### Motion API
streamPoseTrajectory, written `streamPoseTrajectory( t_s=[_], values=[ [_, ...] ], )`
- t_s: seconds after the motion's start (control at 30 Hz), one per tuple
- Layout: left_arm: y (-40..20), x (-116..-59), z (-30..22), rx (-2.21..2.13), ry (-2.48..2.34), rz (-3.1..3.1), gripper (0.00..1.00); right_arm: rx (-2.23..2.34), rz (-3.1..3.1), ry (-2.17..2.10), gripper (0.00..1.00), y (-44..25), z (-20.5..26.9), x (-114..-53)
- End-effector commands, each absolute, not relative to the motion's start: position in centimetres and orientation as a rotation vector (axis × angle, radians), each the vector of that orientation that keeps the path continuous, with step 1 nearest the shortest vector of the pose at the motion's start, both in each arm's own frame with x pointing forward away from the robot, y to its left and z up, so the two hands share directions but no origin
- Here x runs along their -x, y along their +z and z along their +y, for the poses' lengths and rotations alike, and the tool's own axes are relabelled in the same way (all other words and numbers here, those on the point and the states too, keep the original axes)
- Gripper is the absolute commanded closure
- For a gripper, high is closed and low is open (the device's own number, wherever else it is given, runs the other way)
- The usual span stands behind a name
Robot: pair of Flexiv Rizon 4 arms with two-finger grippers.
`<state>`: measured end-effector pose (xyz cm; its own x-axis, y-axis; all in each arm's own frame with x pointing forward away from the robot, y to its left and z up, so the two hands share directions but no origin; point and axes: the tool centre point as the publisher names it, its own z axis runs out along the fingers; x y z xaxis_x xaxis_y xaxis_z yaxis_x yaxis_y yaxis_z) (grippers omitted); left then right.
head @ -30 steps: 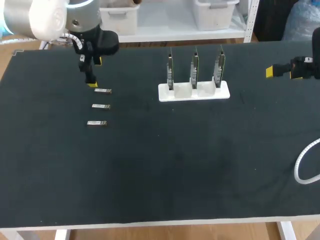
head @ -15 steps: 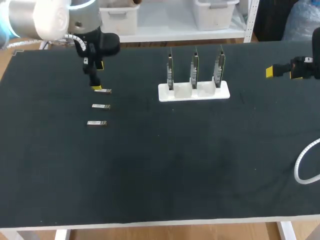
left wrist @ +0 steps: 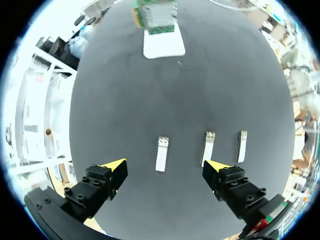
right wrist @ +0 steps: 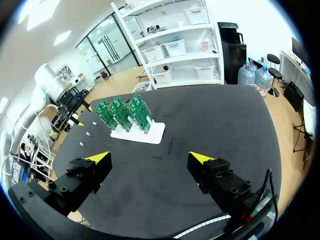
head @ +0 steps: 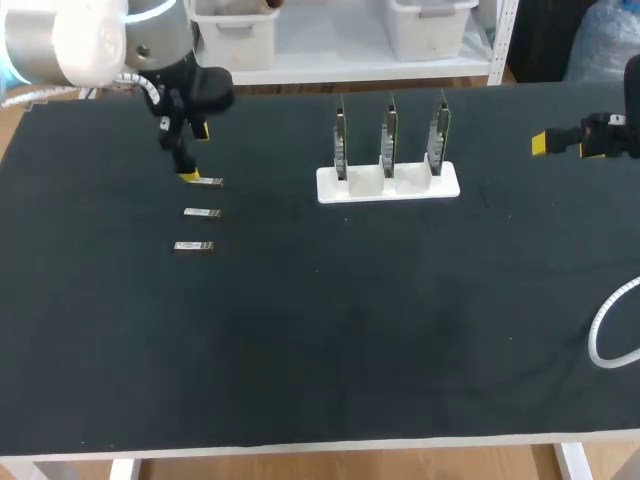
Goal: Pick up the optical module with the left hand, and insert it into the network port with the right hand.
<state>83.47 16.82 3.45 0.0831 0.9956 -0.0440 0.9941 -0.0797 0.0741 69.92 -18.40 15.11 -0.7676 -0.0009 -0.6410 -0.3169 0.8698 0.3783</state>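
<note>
Far left on the black counter (head: 300,330): three optical modules (head: 201,213) in a row, flat and apart. Just above the rearmost optical module (left wrist: 161,154), the left gripper (head: 194,153), fingers spread wide either side, gripping nothing. Mid-counter, a white stand (head: 388,185) bearing three upright circuit boards (head: 388,135). Far right, the right gripper (right wrist: 150,159), likewise spread wide around nothing. Near the right edge, a white cable (head: 598,332).

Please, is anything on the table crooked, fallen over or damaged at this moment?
Nothing stands out. The three optical modules lie flat in an even row, apart from each other. The white stand sits square, its boards upright. A white cable curves in at the right, far from them.
</note>
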Motion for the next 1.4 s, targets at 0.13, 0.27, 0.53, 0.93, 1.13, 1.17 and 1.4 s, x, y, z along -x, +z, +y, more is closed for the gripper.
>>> streamPoseTrajectory(
  t_s=[0.13, 0.27, 0.53, 0.93, 1.13, 1.17, 1.4],
  values=[
    [2.2, -82.6, 16.9, -2.235, 0.078, 2.073, 0.00, 0.228, 2.378, 0.627, 0.00, 15.1, -18.4, -69.9],
    [1.8, -82.8, 16.8, -2.216, 0.074, 2.091, 0.00, 0.228, 2.378, 0.627, 0.00, 15.1, -18.4, -69.9],
    [1.0, -83.2, 16.8, -2.218, 0.071, 2.086, 0.00, 0.228, 2.378, 0.627, 0.00, 15.1, -18.4, -69.9],
    [0.1, -84.1, 16.7, -2.254, 0.055, 2.102, 0.00, 0.228, 2.378, 0.627, 0.00, 15.1, -18.4, -69.9],
    [-0.8, -84.4, 17.0, -2.253, 0.050, 2.157, 0.00, 0.228, 2.378, 0.627, 0.00, 15.1, -18.4, -69.9],
    [-0.8, -84.4, 17.0, -2.252, 0.049, 2.160, 0.00, 0.228, 2.378, 0.627, 0.00, 15.1, -18.4, -69.9],
    [-1.0, -84.5, 17.0, -2.239, 0.037, 2.172, 0.00, 0.228, 2.378, 0.627, 0.00, 15.1, -18.4, -69.9]
  ],
)
